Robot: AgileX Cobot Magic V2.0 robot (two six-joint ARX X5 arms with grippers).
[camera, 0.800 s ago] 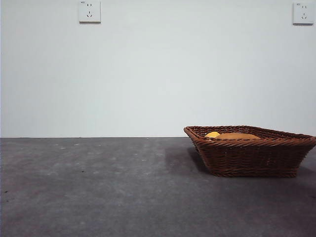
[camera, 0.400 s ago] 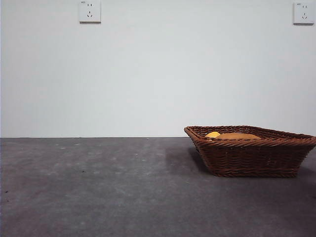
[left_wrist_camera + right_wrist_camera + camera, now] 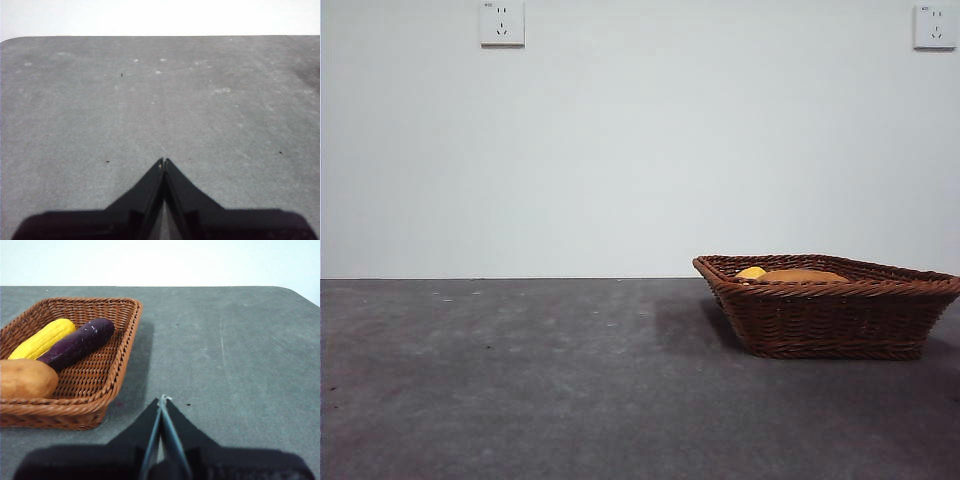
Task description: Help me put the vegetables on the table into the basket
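In the front view the eggplant is hidden behind the basket (image 3: 830,310) rim; the potato (image 3: 25,379) is cut off, seemingly, at the right wrist picture's edge.

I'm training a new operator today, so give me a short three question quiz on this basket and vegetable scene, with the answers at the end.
1. True or false: the corn cob lies on the table outside the basket.
2. Which vegetable lies between the corn cob and the potato in the right wrist view? A) eggplant B) carrot C) none
3. Fill in: both the left gripper and the right gripper have their jaws ____.

Key
1. False: the cob is inside the basket.
2. A: the purple eggplant lies alongside the cob, with the potato nearer the camera.
3. Shut: each pair of jaws meets at the tips, holding nothing, above bare table.
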